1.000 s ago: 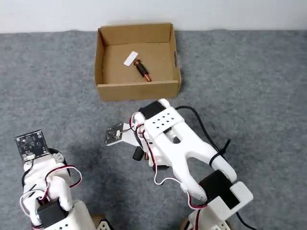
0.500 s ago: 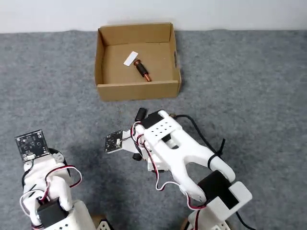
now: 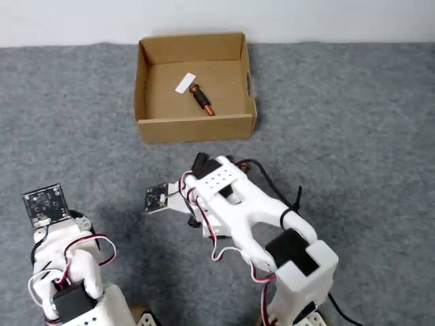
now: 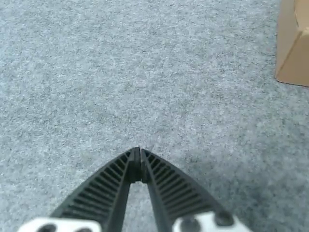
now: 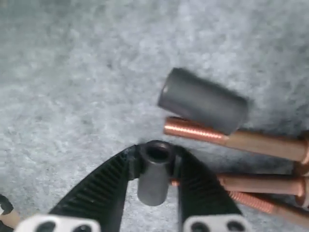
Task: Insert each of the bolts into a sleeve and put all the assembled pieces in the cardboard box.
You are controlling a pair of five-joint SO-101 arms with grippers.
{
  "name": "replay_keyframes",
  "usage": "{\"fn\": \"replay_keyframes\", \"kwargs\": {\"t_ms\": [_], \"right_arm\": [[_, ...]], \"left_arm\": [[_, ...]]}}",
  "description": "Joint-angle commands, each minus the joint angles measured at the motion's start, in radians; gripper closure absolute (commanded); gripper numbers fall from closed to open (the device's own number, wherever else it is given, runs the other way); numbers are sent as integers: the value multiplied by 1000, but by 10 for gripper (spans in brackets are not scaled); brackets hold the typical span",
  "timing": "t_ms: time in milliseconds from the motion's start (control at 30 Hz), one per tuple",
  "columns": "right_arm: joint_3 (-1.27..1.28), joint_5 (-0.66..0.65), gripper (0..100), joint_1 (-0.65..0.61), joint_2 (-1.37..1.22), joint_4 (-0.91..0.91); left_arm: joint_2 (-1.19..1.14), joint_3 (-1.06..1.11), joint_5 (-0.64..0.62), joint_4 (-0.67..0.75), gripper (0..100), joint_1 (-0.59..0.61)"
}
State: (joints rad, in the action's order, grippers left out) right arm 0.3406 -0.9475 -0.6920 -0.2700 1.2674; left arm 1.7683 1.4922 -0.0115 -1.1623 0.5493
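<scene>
Grey felt covers the counter (image 3: 353, 109). The cardboard box (image 3: 194, 129) sits far centre with one assembled piece (image 3: 202, 100) inside. My right arm (image 3: 238, 197) has its jaws clamped on a black sleeve (image 5: 153, 171), open end forward, I'd judge to take a bolt. My left arm (image 3: 64, 265) sits near left, jaws closed on nothing. Copper bolts (image 5: 241, 141) and a spare sleeve (image 5: 203, 107) lie just beyond.

You're at a robotics lab bench: your left arm (image 3: 68, 268) and right arm (image 3: 255, 204) are white plastic with loose wires (image 3: 209, 219) (red, black, white) and a bare circuit board (image 3: 43, 205), on grey matting (image 3: 353, 122) beside a plain cardboard box (image 3: 194, 128), white wall (image 3: 217, 20) behind.
</scene>
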Motion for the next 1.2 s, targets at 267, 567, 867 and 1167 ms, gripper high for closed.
{"fn": "replay_keyframes", "kwargs": {"t_ms": [267,567,867,1167], "right_arm": [[-167,107,990,-10,62,219],[-319,261,990,85,217,437],[-351,460,990,236,493,526],[-250,758,990,426,816,526]], "left_arm": [[6,-39,2,28,995,6],[0,-110,-2,11,995,3],[-2,-223,-2,-74,995,-97],[-51,-374,-2,-129,995,-212]]}}
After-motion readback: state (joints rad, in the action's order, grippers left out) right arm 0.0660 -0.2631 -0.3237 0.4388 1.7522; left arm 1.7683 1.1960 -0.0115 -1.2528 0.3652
